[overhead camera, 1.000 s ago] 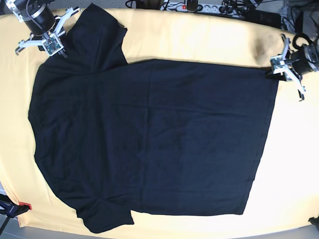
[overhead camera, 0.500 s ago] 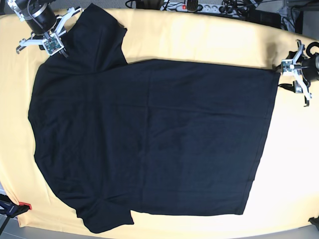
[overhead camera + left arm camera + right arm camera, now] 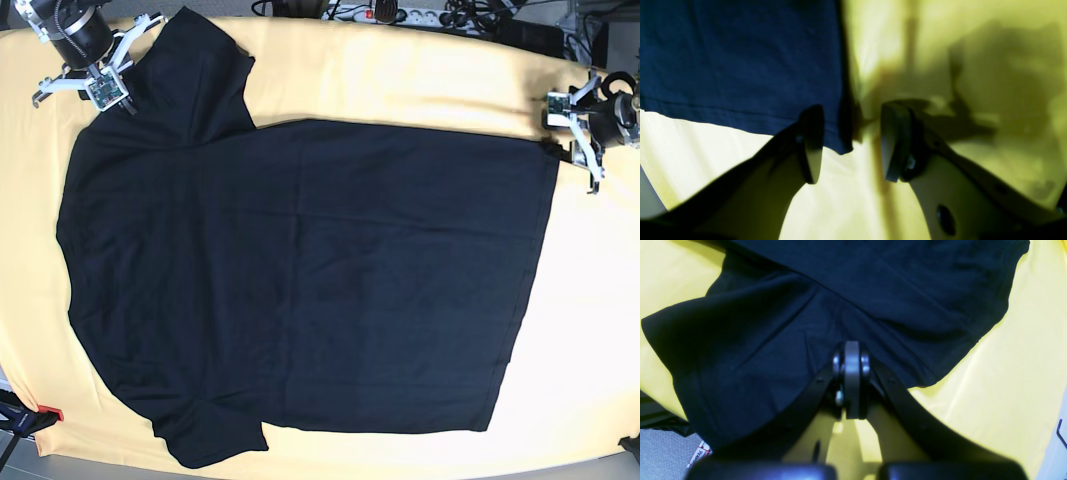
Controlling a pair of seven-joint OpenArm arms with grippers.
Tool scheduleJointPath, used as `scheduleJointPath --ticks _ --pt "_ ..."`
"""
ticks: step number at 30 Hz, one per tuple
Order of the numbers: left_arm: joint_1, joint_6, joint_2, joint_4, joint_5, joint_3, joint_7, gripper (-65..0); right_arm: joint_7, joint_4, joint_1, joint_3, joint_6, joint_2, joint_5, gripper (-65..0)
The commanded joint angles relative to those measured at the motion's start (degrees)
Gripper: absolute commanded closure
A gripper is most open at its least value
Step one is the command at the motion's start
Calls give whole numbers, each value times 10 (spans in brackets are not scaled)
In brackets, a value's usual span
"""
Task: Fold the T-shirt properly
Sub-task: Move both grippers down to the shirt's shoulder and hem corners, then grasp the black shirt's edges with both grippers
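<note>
Between the spread pads of the left claw (image 3: 850, 143), hem corner of the black T-shirt (image 3: 300, 270), unpinched, garment flat on the yellow desk (image 3: 400, 80), beneath the right claw (image 3: 851, 380), pressed together over the sleeve.

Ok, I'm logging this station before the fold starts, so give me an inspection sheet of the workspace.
Surface: yellow cloth covers the table.
Job's things: T-shirt spread flat, unfolded.
Clutter: small red item at the near-left edge.
Grippers: left gripper open, straddling the shirt's hem corner; right gripper shut above the T-shirt near the sleeve.
Cables: power strip and cords behind the table.
Surroundings: dark equipment beyond the far edge, indistinct.
</note>
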Motion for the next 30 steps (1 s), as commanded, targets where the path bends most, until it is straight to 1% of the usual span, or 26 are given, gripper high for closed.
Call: scheduleJointPath --ticks 1,8,11,13,17,21,26,27,28,30 --pt "-14 9 -10 3 1 2 2 -287 9 8 -4 3 -3 5 2 0" --pt "-84 8 -9 3 -14 26 6 -287 9 8 -12 3 -1 5 2 0" --pt "-102 6 -9 3 -34 37 6 -287 9 8 -12 3 -2 5 2 0" --pt "-109 6 -8 2 -34 50 6 -287 9 8 -12 3 -2 5 2 0" --pt "-134 7 -3 -16 -33 93 6 -287 9 8 -12 3 -2 5 2 0" --pt "-173 7 13 -57 -33 140 6 -286 9 8 -12 3 -1 5 2 0" --pt "-220 7 18 -81 -33 184 7 -281 9 8 -12 3 -2 5 2 0" --pt "-227 7 18 -80 -33 185 7 -251 9 8 -12 3 -2 5 2 0" --pt "-233 6 18 -78 -33 185 11 -185 9 8 -12 3 -2 5 2 0" --pt "-243 6 17 -68 -34 184 35 -10 9 8 -12 3 -2 5 2 0"
